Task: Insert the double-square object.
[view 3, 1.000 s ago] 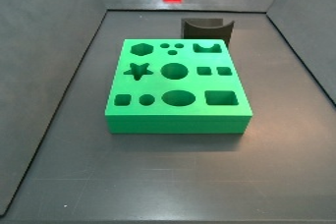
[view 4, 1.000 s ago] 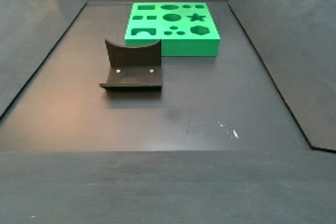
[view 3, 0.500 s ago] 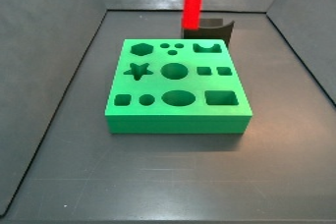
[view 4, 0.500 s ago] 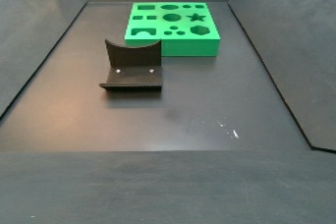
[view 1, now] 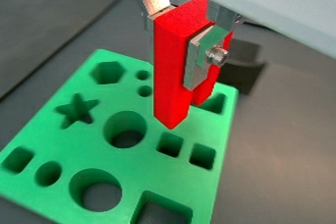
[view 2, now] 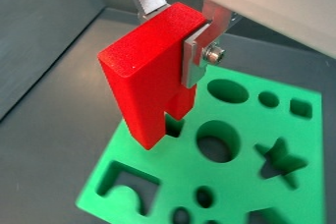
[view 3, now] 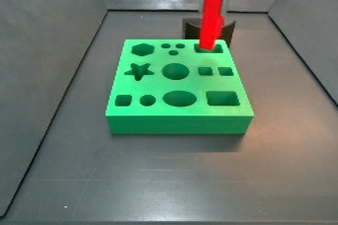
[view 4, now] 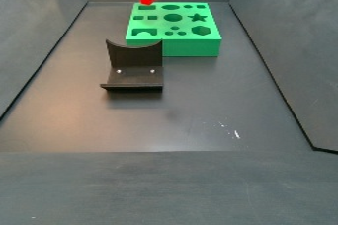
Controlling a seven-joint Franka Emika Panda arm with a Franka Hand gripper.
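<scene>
Two silver fingers (view 1: 207, 53) of the gripper (view 1: 180, 33) clamp the red peg (view 1: 179, 66) upright above the green block (view 3: 179, 83), over its far right holes, fixture (view 4: 132, 67) well apart.

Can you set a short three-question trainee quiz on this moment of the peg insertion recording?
1. True or false: the bright red double-square plastic peg is already seated in the green slab with shaped holes.
2. What holds the peg? A) the gripper B) the dark L-shaped fixture C) nothing
3. Fill in: in a side view, the star-shaped hole sits on the slab's ___ face.

Key: 1 false, it hangs above the slab; 2 A; 3 top.
</scene>
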